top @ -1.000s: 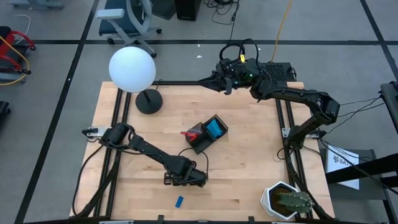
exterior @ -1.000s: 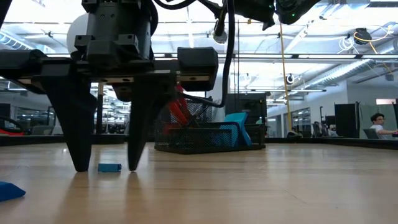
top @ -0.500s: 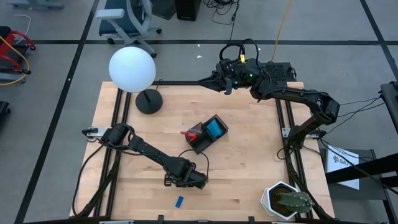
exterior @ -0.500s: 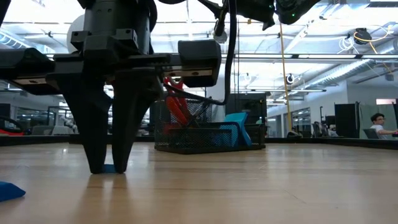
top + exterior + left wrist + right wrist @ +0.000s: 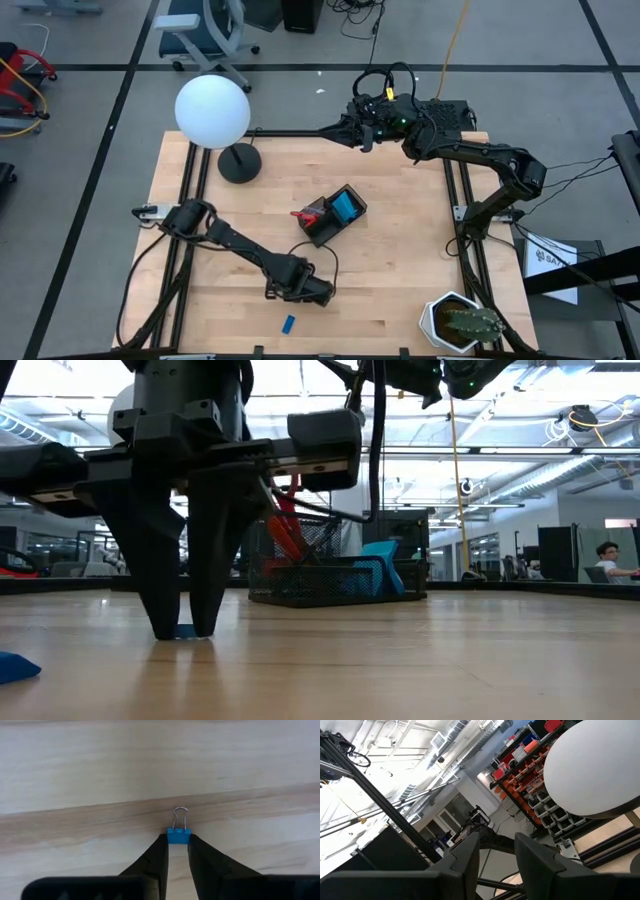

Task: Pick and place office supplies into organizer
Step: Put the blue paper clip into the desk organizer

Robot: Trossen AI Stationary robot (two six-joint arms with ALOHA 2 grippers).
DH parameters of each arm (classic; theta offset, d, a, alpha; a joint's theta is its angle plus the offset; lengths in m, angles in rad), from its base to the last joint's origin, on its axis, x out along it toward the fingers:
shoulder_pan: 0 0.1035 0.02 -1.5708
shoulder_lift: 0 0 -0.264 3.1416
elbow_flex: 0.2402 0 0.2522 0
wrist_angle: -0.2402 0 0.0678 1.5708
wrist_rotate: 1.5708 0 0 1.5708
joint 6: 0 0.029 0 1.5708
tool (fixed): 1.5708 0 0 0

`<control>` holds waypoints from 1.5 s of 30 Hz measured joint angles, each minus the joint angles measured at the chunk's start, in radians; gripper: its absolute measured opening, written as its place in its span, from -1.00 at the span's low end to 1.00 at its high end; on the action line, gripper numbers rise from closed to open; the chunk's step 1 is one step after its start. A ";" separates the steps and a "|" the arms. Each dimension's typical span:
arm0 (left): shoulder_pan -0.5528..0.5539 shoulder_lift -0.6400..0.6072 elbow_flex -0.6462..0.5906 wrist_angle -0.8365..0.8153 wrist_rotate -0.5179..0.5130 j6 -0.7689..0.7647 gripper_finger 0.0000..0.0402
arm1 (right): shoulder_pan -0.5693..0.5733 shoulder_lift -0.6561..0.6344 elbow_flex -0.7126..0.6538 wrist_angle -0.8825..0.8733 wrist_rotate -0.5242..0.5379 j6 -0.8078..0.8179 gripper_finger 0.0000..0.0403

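The left gripper [image 5: 318, 291] is down on the table [image 5: 400, 290], near the front edge and forward of the organizer [image 5: 331, 214]. In the left wrist view its two fingers [image 5: 156, 856] are clamped on a small blue binder clip [image 5: 178, 836], one finger on each side of the blue body, with the clip's wire loop pointing away from the gripper. The low view agrees: the fingertips [image 5: 185, 625] stand together on the wood with a sliver of blue [image 5: 186, 631] between them at table level. The clip appears to rest on the table surface; whether it is lifted at all cannot be told. A second small blue item [image 5: 288, 323] lies just in front of the left gripper, closer to the table's front edge and apart from it. The organizer sits near the table's centre, set at an angle, and holds a blue notepad [image 5: 345, 208] and red-handled scissors [image 5: 310, 213]; in the low view the scissors [image 5: 285, 525] stand up out of the mesh [image 5: 320, 582] beside the notepad [image 5: 382, 565]. The right gripper [image 5: 364, 140] waits raised over the table's rear edge, well apart from the work; in the right wrist view its fingers [image 5: 470, 857] stand apart with nothing between them. A lamp [image 5: 213, 111] stands at the rear left, and a cactus [image 5: 465, 322] at the front right corner.
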 joint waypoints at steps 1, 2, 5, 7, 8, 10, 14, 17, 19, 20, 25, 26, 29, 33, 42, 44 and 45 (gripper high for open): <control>-0.003 -0.005 0.003 -0.001 -0.019 0.006 -0.65 | 0.000 0.000 0.000 0.000 0.000 0.000 -0.42; -0.007 -0.010 0.004 -0.001 -0.036 0.006 -0.65 | 0.000 0.000 0.000 0.000 0.000 0.000 -0.42; -0.015 -0.029 0.003 0.006 -0.100 0.004 -0.65 | 0.000 0.000 0.000 0.000 0.000 0.000 -0.42; -0.019 -0.041 0.002 0.014 -0.177 0.016 -0.65 | 0.000 0.000 0.000 0.000 0.000 0.000 -0.42; -0.019 -0.051 0.002 0.013 -0.204 0.028 -0.65 | 0.000 0.000 0.000 0.000 0.000 0.000 -0.42; -0.020 -0.072 0.003 0.018 -0.240 0.041 -0.65 | 0.000 0.000 0.000 0.000 0.000 0.000 -0.42; -0.034 -0.103 0.003 0.012 -0.259 0.073 -0.65 | 0.000 0.000 0.000 0.000 0.000 0.000 -0.42; -0.039 -0.134 0.003 0.016 -0.303 0.102 -0.65 | 0.000 0.000 0.000 0.000 0.000 0.000 -0.42; -0.041 -0.152 0.004 0.033 -0.333 0.130 -0.65 | 0.000 0.000 0.000 0.000 0.000 0.000 -0.42; -0.042 -0.163 0.004 0.034 -0.345 0.143 -0.64 | 0.000 0.000 0.000 0.000 0.000 0.000 -0.42; -0.042 -0.218 0.004 0.055 -0.408 0.229 -0.64 | 0.000 0.000 0.000 -0.003 0.000 0.000 -0.42; -0.038 -0.225 0.004 0.063 -0.425 0.245 -0.64 | 0.000 -0.001 0.000 -0.006 0.000 0.000 -0.42; -0.032 -0.250 0.005 0.059 -0.461 0.282 -0.64 | 0.000 -0.001 0.000 -0.012 0.000 0.000 -0.42; -0.012 -0.271 0.006 0.046 -0.472 0.321 -0.64 | 0.000 -0.001 0.000 -0.018 0.000 0.000 -0.42; 0.097 -0.285 0.006 0.042 -0.487 0.441 -0.64 | 0.000 -0.001 0.000 -0.018 0.000 0.000 -0.42; 0.129 -0.285 0.006 0.047 -0.476 0.471 -0.64 | 0.000 -0.001 0.000 -0.018 0.000 0.000 -0.42; 0.144 -0.285 0.006 0.047 -0.474 0.484 -0.64 | 0.000 -0.001 0.000 -0.018 0.000 0.000 -0.42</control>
